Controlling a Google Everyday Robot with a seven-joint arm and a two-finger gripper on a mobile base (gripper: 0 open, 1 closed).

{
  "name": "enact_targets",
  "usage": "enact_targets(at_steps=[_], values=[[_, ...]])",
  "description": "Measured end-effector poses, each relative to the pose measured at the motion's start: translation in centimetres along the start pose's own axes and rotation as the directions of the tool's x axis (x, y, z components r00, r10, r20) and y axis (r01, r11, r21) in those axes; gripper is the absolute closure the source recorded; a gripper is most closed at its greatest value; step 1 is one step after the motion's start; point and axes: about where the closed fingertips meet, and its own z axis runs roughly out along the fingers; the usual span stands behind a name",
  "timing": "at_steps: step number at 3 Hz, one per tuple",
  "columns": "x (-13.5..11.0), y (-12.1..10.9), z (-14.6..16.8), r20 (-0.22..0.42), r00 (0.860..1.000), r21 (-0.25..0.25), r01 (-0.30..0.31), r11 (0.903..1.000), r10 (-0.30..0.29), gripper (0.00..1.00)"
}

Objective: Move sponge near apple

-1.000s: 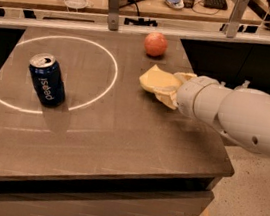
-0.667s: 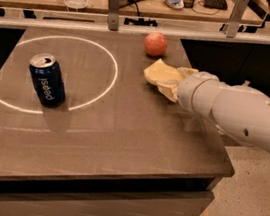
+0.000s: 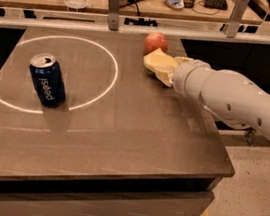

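Note:
The pale yellow sponge (image 3: 158, 61) is at the far right of the table top, just in front of the reddish-orange apple (image 3: 156, 42) and almost touching it. My gripper (image 3: 169, 70) reaches in from the right on a white arm and is opening at the sponge's right side. Its fingers are mostly hidden behind the sponge and the wrist. I cannot tell whether the sponge rests on the table or hangs just above it.
A blue Pepsi can (image 3: 47, 80) stands at the left inside a white ring of light on the brown table (image 3: 122, 128). A metal rail (image 3: 137, 25) runs behind the table, with a cluttered desk beyond. The table's right edge lies under my arm.
My gripper has carried the sponge farther back and a little left, closing the gap to the apple. The can and the apple have not moved.

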Motion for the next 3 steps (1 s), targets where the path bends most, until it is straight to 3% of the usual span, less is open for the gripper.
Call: enact_targets(at_steps=[3], values=[[1.31, -1.71, 0.96, -0.031, 0.999, 0.026, -0.04, 0.9988, 0.041, 0.17]])
